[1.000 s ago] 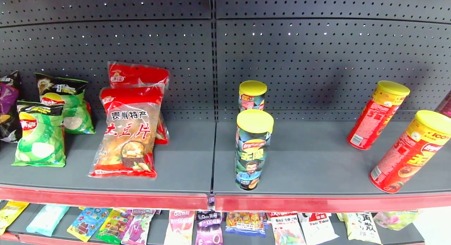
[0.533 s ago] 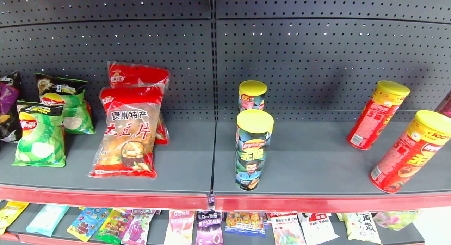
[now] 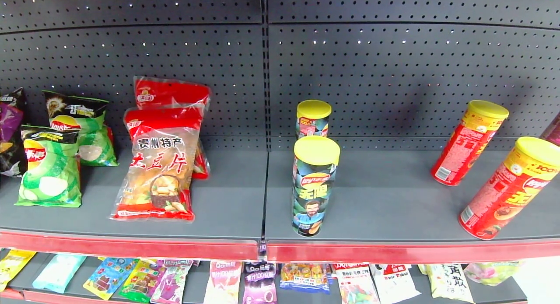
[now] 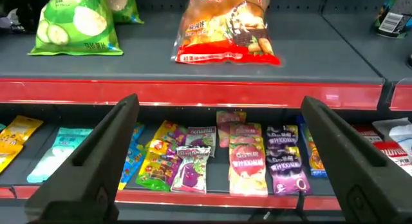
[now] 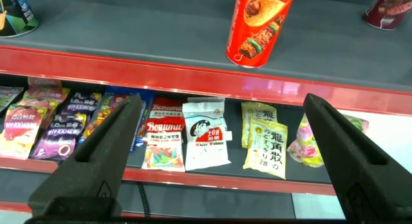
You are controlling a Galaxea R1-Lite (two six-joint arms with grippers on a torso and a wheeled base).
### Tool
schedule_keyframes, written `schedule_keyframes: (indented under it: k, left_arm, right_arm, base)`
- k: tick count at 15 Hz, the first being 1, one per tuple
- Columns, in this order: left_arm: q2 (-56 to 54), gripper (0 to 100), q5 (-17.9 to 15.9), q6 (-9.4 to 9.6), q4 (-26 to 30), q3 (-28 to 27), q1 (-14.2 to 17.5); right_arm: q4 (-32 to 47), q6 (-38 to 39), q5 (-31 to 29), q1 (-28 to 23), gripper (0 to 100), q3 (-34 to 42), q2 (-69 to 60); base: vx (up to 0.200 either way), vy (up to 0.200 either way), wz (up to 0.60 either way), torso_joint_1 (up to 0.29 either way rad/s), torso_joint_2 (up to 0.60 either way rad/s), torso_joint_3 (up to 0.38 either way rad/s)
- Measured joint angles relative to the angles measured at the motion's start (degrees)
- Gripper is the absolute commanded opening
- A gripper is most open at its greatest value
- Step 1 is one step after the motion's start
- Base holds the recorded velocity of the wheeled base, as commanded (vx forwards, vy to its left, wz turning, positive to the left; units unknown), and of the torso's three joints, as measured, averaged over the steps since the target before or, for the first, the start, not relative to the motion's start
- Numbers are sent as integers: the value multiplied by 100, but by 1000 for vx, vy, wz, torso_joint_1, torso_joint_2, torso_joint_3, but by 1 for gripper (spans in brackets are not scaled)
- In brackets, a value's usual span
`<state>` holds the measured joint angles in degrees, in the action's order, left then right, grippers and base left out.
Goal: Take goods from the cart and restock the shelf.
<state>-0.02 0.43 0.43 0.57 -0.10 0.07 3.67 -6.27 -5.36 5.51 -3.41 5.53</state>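
The grey metal shelf with red front lip lies straight ahead of both grippers, its long axis running across their spread jaws. The left gripper and the right gripper are each wide open and empty. The left faces a red-and-clear snack bag, the right a red cardboard canister.

Bright, even light throws soft shadows on the pegboard; the shelf lip looks bowed.

Left hand and right hand, matte black, long wedge-shaped fingers, smooth flat faces
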Motion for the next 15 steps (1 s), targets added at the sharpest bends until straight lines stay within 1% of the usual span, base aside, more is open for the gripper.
schedule_keyframes:
  k: [1, 15]
  left_arm:
    - [0, 100, 0, 0, -2, 0, 0]
    - [2, 100, -11, 20, -4, 0, 0]
  right_arm:
    - [2, 2, 0, 2, 100, 0, 0]
    - [12, 4, 9, 24, 100, 0, 9]
  base:
    - [0, 0, 0, 0, 0, 0]
    - [0, -200, 0, 4, 2, 2]
